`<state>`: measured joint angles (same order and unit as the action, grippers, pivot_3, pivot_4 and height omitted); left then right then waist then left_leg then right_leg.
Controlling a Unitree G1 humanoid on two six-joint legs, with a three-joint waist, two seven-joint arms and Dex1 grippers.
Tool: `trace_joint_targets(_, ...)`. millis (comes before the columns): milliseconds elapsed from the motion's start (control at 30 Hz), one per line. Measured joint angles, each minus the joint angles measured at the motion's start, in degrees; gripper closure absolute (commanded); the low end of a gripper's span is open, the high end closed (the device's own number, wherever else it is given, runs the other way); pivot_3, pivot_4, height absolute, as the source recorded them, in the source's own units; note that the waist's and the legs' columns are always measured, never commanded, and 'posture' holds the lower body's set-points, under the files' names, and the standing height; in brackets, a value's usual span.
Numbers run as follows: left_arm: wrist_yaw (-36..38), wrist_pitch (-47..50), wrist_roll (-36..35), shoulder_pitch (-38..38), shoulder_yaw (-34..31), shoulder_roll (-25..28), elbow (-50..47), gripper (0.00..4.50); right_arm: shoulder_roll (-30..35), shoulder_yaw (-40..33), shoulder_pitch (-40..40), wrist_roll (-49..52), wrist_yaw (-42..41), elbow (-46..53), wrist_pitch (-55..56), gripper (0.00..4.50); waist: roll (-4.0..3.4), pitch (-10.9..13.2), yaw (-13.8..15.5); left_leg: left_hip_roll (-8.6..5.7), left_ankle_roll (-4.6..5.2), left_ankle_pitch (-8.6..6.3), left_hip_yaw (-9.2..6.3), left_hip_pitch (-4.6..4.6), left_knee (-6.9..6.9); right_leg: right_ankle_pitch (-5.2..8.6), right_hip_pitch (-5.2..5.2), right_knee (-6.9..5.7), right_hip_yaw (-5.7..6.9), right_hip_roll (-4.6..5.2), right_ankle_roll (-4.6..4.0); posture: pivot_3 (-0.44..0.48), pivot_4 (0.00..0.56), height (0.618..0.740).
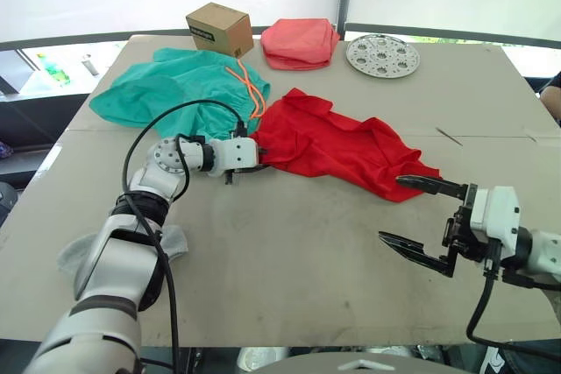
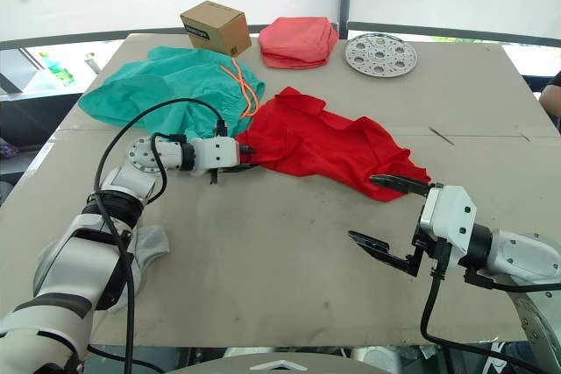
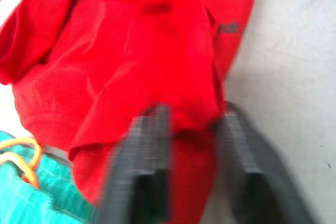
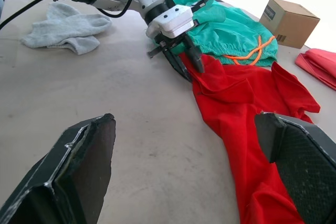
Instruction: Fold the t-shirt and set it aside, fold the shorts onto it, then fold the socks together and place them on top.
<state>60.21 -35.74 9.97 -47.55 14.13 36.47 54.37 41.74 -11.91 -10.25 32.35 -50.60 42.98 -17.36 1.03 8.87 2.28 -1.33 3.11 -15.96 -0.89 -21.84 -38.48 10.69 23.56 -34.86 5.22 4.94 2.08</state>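
My left claw (image 1: 248,164) has pinched the left edge of the t-shirt (image 1: 342,146), which lies crumpled mid-counter (image 1: 289,251), its left end touching the shorts (image 1: 175,89) beyond it. My right claw (image 1: 421,216) hangs wide open, empty, just near of the shirt's right end. I should grip that end too, then spread the cloth flat before folding.

Both eye views are looking down over the surface (image 1: 289,243) from the head; the wrist cameras are sitting close, sharing the t-shirt (image 4: 247,98).
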Motion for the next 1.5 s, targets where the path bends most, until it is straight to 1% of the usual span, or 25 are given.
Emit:
trace_joint_targets(67, 1.7, 1.1, -1.2, -0.3, -0.4, -0.4, 0.4, 4.45, 0.0, 0.0, 0.1, -0.1, 0.4, 0.0, -0.2, 0.0, 0.01, 0.0, 0.0, 0.0, 0.0, 0.0, -0.01, -0.01, -0.02, 0.0, 0.0, -0.01, 0.01, 0.0, 0.0, 0.0, 0.15, 0.74)
trace_joint_targets(100, 3.5, 3.3, -3.1, -0.5, -1.4, -1.0, 0.5, 4.45, -0.1, 0.0, 0.1, -0.1, 1.1, 0.0, -0.6, 0.0, 0.01, 0.0, 0.0, 0.0, 0.01, 0.0, 0.0, -0.02, -0.03, 0.0, 0.0, -0.01, 0.01, 0.0, 0.0, 0.0, 0.15, 0.74)
trace_joint_targets(167, 7.5, 10.0, -7.4, -0.9, -4.1, -2.4, 0.4, 4.45, -0.4, 0.5, 0.7, -0.8, 2.8, -0.4, -1.5, 0.0, 0.02, 0.0, -0.1, 0.0, 0.01, 0.0, 0.02, -0.01, -0.07, 0.01, 0.0, -0.03, 0.01, -0.01, 0.01, 0.0, 0.15, 0.74)
trace_joint_targets(267, 12.5, 20.7, -12.9, -1.3, -7.2, -2.8, -0.3, 4.45, -0.4, 2.4, 2.0, -3.9, 5.8, -1.5, -3.0, 0.0, 0.05, 0.0, -0.3, 0.0, 0.02, 0.0, 0.06, 0.0, -0.07, 0.01, 0.01, -0.07, -0.02, -0.04, 0.01, 0.0, 0.15, 0.74)
trace_joint_targets(300, 14.4, 24.9, -14.7, -1.3, -8.0, -2.8, -1.8, 4.45, -0.4, 3.3, 2.9, -4.9, 7.1, -2.0, -4.4, 0.0, 0.05, 0.0, -0.3, 0.01, 0.02, 0.0, 0.07, 0.0, -0.07, 0.01, 0.01, -0.09, -0.04, -0.04, 0.01, 0.0, 0.15, 0.74)
trace_joint_targets(367, 16.5, 29.8, -16.8, -1.3, -9.1, -2.8, -4.4, 4.45, -0.1, 4.5, 4.6, -5.5, 8.4, -3.1, -6.5, 0.0, 0.05, 0.0, -0.4, 0.01, 0.02, 0.0, 0.07, 0.01, -0.08, 0.0, 0.01, -0.09, -0.05, -0.04, 0.0, 0.0, 0.15, 0.74)
trace_joint_targets(400, 17.4, 33.5, -18.2, -1.2, -9.6, -2.7, -6.5, 4.45, 0.9, 5.7, 5.8, -7.2, 9.1, -3.9, -7.7, 0.0, 0.05, 0.0, -0.5, 0.01, 0.02, 0.0, 0.08, 0.01, -0.09, 0.0, 0.01, -0.09, -0.06, -0.04, 0.0, 0.0, 0.15, 0.74)
trace_joint_targets(467, 18.3, 37.6, -19.4, -0.7, -10.1, -2.4, -9.9, 4.45, 2.4, 7.6, 7.3, -10.8, 10.5, -5.1, -8.8, 0.0, 0.06, 0.0, -0.6, 0.0, 0.02, 0.0, 0.08, 0.01, -0.09, 0.0, 0.01, -0.08, -0.07, -0.04, 0.0, 0.0, 0.15, 0.74)
trace_joint_targets(533, 18.6, 39.2, -19.7, 0.9, -10.2, -1.6, -13.3, 4.45, 2.9, 8.8, 8.8, -13.4, 11.1, -6.8, -9.1, 0.0, 0.06, 0.0, -0.7, 0.01, 0.02, -0.01, 0.09, 0.03, -0.08, 0.0, 0.01, -0.09, -0.12, -0.05, -0.01, 0.0, 0.15, 0.74)
trace_joint_targets(600, 18.6, 39.1, -19.3, 3.3, -10.0, -1.0, -16.1, 4.45, 2.9, 9.9, 10.8, -13.4, 9.6, -8.8, -8.9, 0.0, 0.05, 0.0, -1.1, 0.01, 0.02, 0.0, 0.1, 0.04, -0.07, -0.11, 0.01, -0.08, -0.19, -0.06, -0.2, 0.0, 0.15, 0.74)
trace_joint_targets(667, 18.0, 40.0, -19.1, 4.5, -9.5, -1.0, -17.2, 4.45, 2.8, 10.3, 11.7, -13.3, 8.4, -9.6, -8.4, 0.0, 0.06, 0.0, -1.3, 0.01, 0.02, 0.0, 0.06, 0.01, -0.08, -0.12, 0.01, -0.07, -0.19, -0.06, -0.21, 0.0, 0.15, 0.74)
trace_joint_targets(867, 15.3, 41.2, -18.1, 7.4, -9.1, -0.9, -20.3, 4.45, 1.7, 10.7, 10.7, -10.7, 3.3, -9.2, -3.7, 0.0, 0.06, 0.0, -1.3, 0.01, 0.03, -0.01, 0.05, 0.02, -0.08, -0.1, 0.01, -0.06, -0.26, -0.05, -0.18, 0.0, 0.15, 0.74)
trace_joint_targets(933, 14.8, 41.6, -18.1, 7.6, -9.0, -0.9, -20.7, 4.45, 1.5, 10.7, 10.4, -10.2, 2.9, -8.8, -3.5, 0.0, 0.06, 0.0, -1.3, 0.01, 0.03, -0.01, 0.06, 0.03, -0.08, -0.1, 0.01, -0.06, -0.31, -0.05, -0.17, 0.0, 0.15, 0.74)
trace_joint_targets(967, 14.7, 41.7, -18.1, 7.9, -9.0, -0.9, -21.2, 3.77, 1.5, 10.7, 10.1, -10.1, 2.8, -8.5, -3.5, 0.0, 0.06, 0.0, -1.3, 0.01, 0.03, -0.01, 0.08, 0.04, -0.08, -0.1, 0.01, -0.07, -0.33, -0.05, -0.16, 0.0, 0.15, 0.74)
trace_joint_targets(1000, 14.7, 41.8, -18.1, 8.1, -9.0, -0.9, -21.3, 3.47, 1.5, 10.7, 9.8, -10.0, 2.8, -8.1, -3.5, 0.0, 0.06, 0.0, -1.3, 0.02, 0.03, -0.01, 0.07, 0.04, -0.08, -0.1, 0.01, -0.07, -0.34, -0.05, -0.17, 0.0, 0.15, 0.74)
trace_joint_targets(1067, 14.4, 42.0, -18.0, 8.3, -8.9, -0.9, -21.3, 2.37, 1.5, 10.7, 9.2, -10.0, 2.8, -7.8, -3.5, 0.0, 0.06, 0.0, -1.3, 0.02, 0.03, -0.01, 0.06, 0.04, -0.08, -0.1, 0.01, -0.07, -0.35, -0.05, -0.17, 0.0, 0.15, 0.74)
trace_joint_targets(1167, 13.6, 41.6, -17.8, 8.3, -8.9, -1.0, -21.3, 0.92, 1.5, 10.7, 8.5, -10.0, 2.9, -7.7, -3.5, 0.0, 0.06, 0.0, -1.3, 0.02, 0.03, -0.01, 0.07, 0.04, -0.08, -0.11, 0.01, -0.07, -0.36, -0.05, -0.18, 0.0, 0.15, 0.74)
trace_joint_targets(1367, 12.8, 39.6, -16.8, 8.3, -8.0, -1.4, -21.1, 0.92, 1.5, 10.7, 8.4, -10.2, 3.5, -7.4, -3.5, 0.0, 0.06, 0.0, -1.3, 0.02, 0.03, -0.01, 0.06, 0.04, -0.08, -0.11, 0.01, -0.07, -0.37, -0.05, -0.19, 0.0, 0.15, 0.74)
trace_joint_targets(1500, 12.7, 40.6, -17.2, 8.3, -8.1, -1.6, -21.1, 0.92, 1.5, 10.7, 8.4, -10.4, 3.8, -7.1, -3.5, 0.0, 0.06, 0.0, -1.3, 0.02, 0.03, -0.01, 0.07, 0.04, -0.08, -0.11, 0.01, -0.07, -0.38, -0.05, -0.19, 0.0, 0.15, 0.74)
